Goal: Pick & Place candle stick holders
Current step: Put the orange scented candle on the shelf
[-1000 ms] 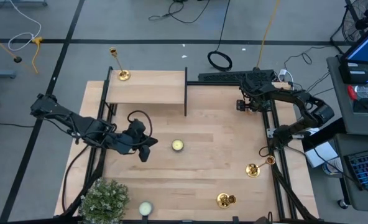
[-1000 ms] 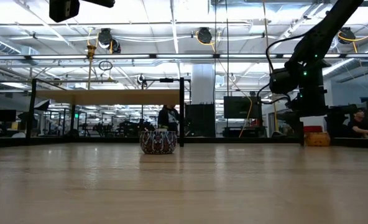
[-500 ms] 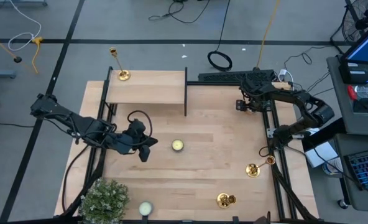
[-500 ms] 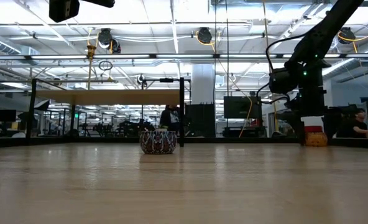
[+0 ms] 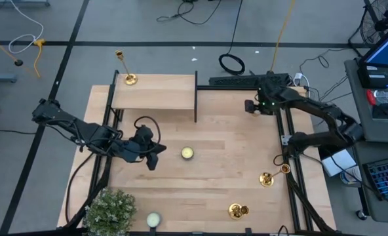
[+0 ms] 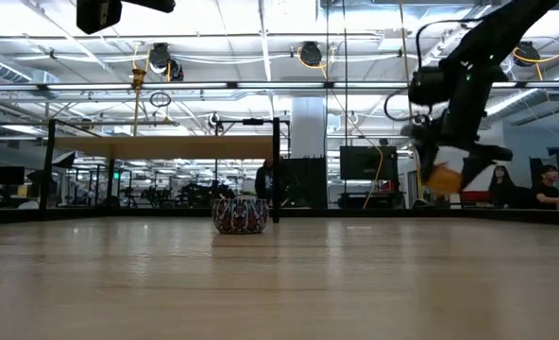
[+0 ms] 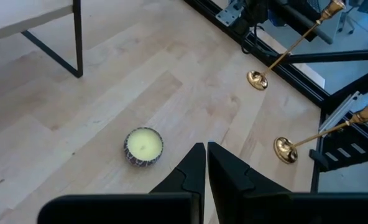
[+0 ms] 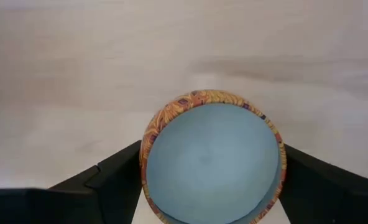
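Right hand [image 8: 212, 205] grips a round tin [image 8: 212, 155] with a patterned rim, above the tabletop's [image 5: 227, 177] far right corner. Left hand [image 7: 206, 155], fingers together, waits near a candle [image 7: 143, 146]. Two candlesticks [image 5: 272, 174] [image 5: 238, 210] stand near the right edge, a third [image 5: 124, 67] on the shelf [image 5: 155, 92].

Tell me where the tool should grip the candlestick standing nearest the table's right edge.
Probably the thin stem of the candlestick, about mid-height, fingers either side, coming level from the side away from the frame rail. It stands upright; its flared base looks too wide and flat, its cup small.
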